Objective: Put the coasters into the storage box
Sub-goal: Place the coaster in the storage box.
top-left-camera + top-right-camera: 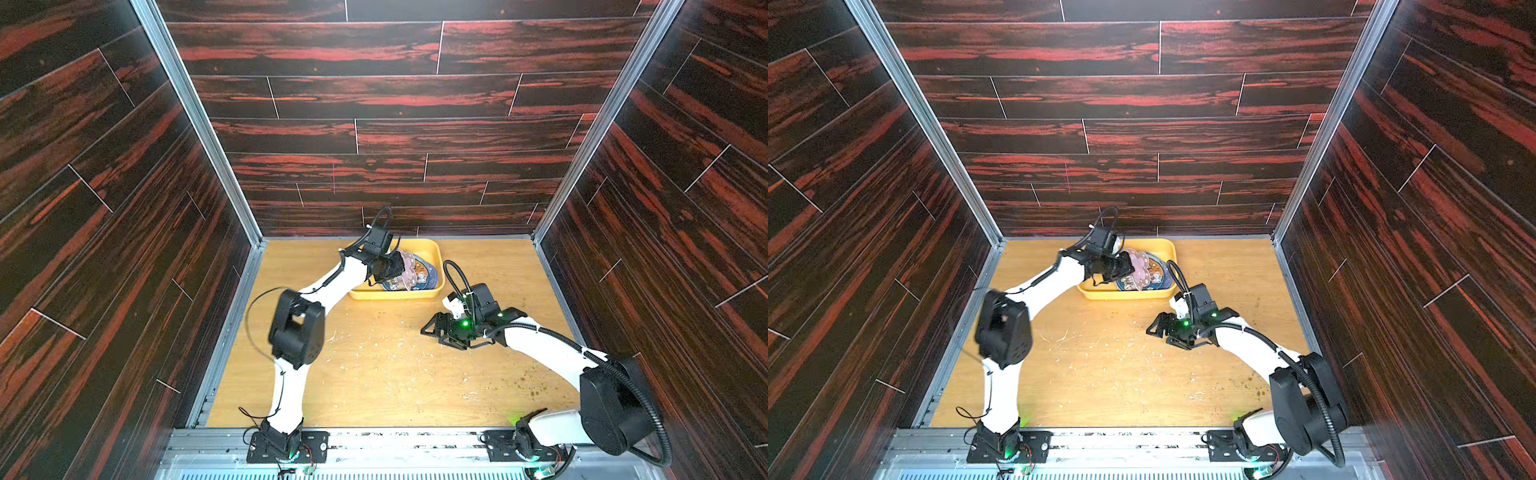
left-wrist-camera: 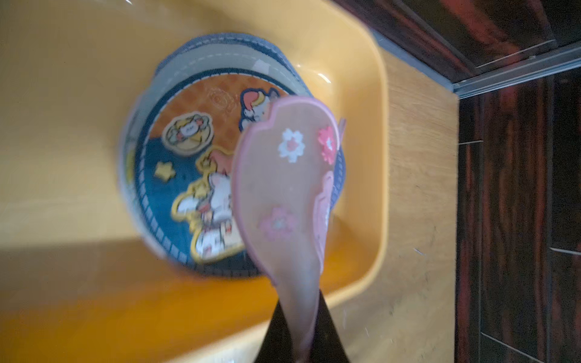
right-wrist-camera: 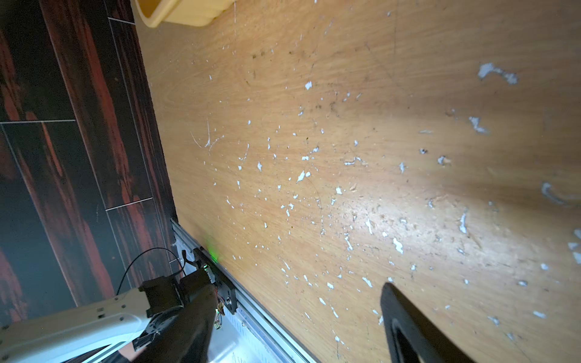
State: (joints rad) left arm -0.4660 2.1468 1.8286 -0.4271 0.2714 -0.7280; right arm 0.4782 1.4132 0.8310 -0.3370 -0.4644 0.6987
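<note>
Scuffed wooden table [image 1: 395,374]; my left gripper [image 2: 300,298] clamped a pink coaster [image 2: 283,188] directly above the storage box [image 1: 436,249], right gripper [image 1: 432,332] gaped empty near it.

Overhead light falls warm on the table [image 1: 395,374], while the dark walls [image 1: 104,166] stay dim and splay outward at the edges in both top views. In the left wrist view the storage box [image 2: 352,56], the coasters [image 2: 176,169] and the pink coaster [image 2: 283,188] are smeared with blur, small glints on the plastic. The right wrist view is sharper, a pale glare patch among soft shadows
</note>
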